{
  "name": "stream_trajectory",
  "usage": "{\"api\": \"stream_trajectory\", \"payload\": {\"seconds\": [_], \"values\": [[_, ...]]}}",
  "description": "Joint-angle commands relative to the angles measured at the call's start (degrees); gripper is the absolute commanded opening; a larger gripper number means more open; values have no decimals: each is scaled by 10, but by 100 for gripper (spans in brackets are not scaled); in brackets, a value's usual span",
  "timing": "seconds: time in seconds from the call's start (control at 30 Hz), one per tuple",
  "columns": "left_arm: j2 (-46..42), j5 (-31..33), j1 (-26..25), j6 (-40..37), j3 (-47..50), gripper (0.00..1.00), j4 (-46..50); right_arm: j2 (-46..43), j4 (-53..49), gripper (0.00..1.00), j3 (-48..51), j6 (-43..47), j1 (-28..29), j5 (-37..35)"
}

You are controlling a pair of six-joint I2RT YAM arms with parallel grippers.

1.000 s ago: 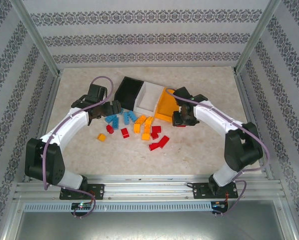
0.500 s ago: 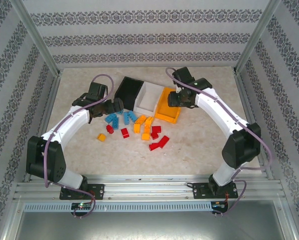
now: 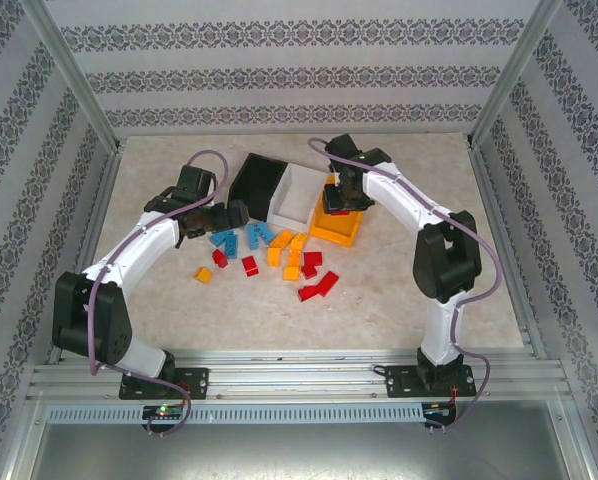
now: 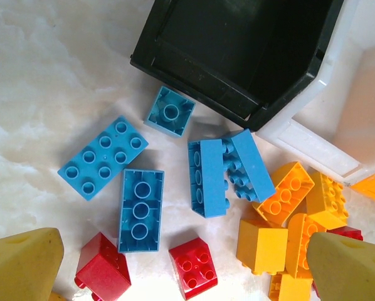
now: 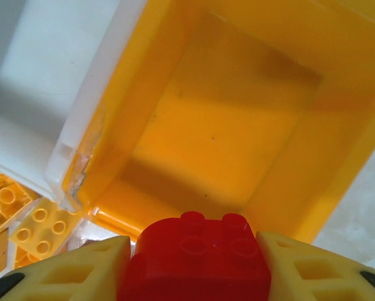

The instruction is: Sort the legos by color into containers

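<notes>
Bins [image 3: 297,190] black, white, orange, in row; legos [image 3: 277,251] scattered beside; red lego [image 5: 200,258] over orange bin [image 5: 237,132]

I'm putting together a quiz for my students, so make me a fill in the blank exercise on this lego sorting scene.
The brick in the right gripper is ____ in colour.
It hangs over the orange bin, at the ____ end of the row.
The white bin stands ____ the orange bin and the black bin.
The left gripper, above the blue bricks, is ____.
Missing words: red; right; between; open.
</notes>
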State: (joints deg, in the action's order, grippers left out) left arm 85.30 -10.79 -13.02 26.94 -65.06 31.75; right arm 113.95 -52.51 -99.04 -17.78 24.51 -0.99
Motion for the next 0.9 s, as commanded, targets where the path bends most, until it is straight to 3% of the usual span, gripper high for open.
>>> {"api": "stream_trajectory", "payload": {"seconds": [0.0,0.3,0.87], "values": [[9,-14,6,-21,-8,100,29,26,-9,48,-18,6,-2,10],[30,-22,10,-22,-20,100,35,64,1,49,-13,4,-3,14],[43,-35,17,-28,-28,100,35,62,0,61,-7,-13,-2,12]]}}
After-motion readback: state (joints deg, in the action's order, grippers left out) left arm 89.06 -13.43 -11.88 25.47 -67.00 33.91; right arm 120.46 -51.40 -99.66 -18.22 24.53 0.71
